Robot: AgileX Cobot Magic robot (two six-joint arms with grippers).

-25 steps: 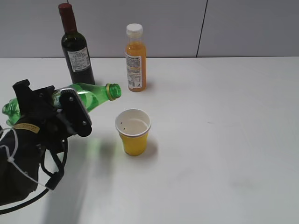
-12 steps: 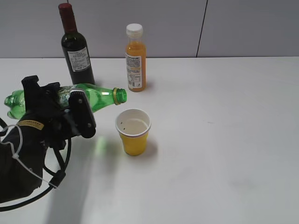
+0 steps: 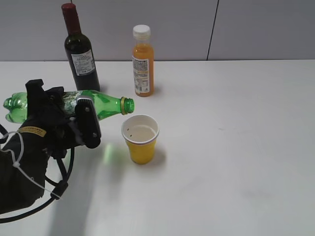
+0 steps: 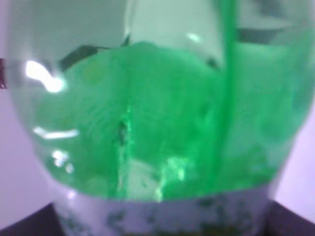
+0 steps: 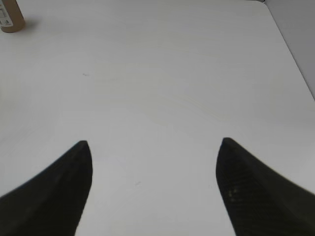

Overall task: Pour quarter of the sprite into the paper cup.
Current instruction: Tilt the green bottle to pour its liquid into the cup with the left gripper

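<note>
The sprite (image 3: 106, 104), a green plastic bottle with no cap, lies almost level in the air, its open mouth just above and left of the paper cup's rim. My left gripper (image 3: 74, 115) is shut on its label band. The sprite fills the left wrist view (image 4: 157, 128), hiding most of the jaws. The paper cup (image 3: 141, 139), yellow with a white inside and dark specks, stands upright on the table. No stream shows at the mouth. My right gripper (image 5: 152, 147) is open and empty over bare table, out of the exterior view.
A dark wine bottle with a red cap (image 3: 80, 49) and an orange juice bottle with a white cap (image 3: 142, 61) stand at the back, behind the cup. The juice bottle's base shows in the right wrist view (image 5: 10, 17). The white table (image 3: 236, 147) stretches right.
My left gripper has tipped the sprite from slightly neck-up to nearly level, so the mouth now sits close over the cup's left rim. The cup has not moved.
</note>
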